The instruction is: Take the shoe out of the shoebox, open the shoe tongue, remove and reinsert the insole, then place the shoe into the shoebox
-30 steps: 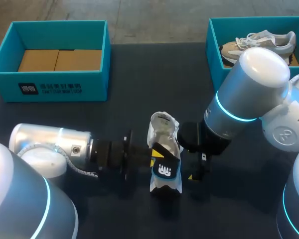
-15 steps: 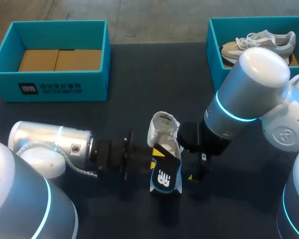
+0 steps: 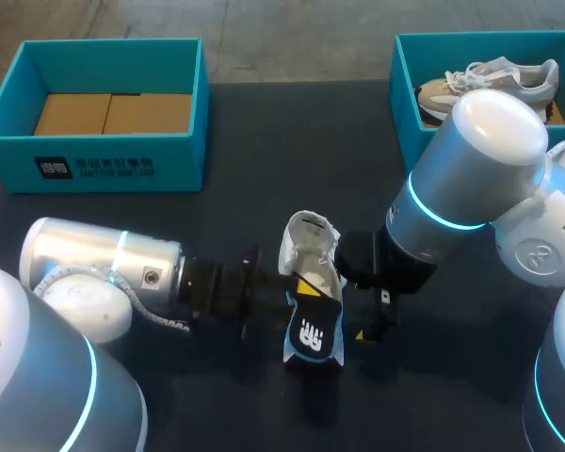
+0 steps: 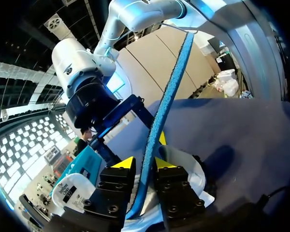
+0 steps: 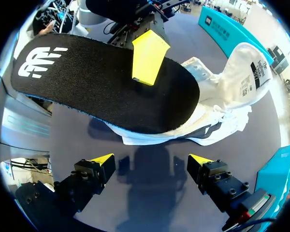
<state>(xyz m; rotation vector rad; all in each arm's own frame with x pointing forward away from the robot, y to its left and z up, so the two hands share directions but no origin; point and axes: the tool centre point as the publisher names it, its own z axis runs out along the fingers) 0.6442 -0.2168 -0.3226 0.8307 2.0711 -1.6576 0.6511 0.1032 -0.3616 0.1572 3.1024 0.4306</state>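
Your left pincer (image 4: 145, 163) grips the insole (image 4: 165, 104) by its thin blue edge. Its black, logo-printed top faces your right pincer (image 5: 151, 161), whose fingers stand apart, holding nothing. The white shoe (image 5: 230, 82) lies mid-table under the insole, between both pincers, tongue lifted.

Our left arm (image 3: 94, 264) and right arm (image 3: 476, 155) are silvery cylinders with glowing cyan rings; the left claw (image 4: 144, 163) and right claw (image 5: 151, 159) are black, screw-studded, yellow-tipped.
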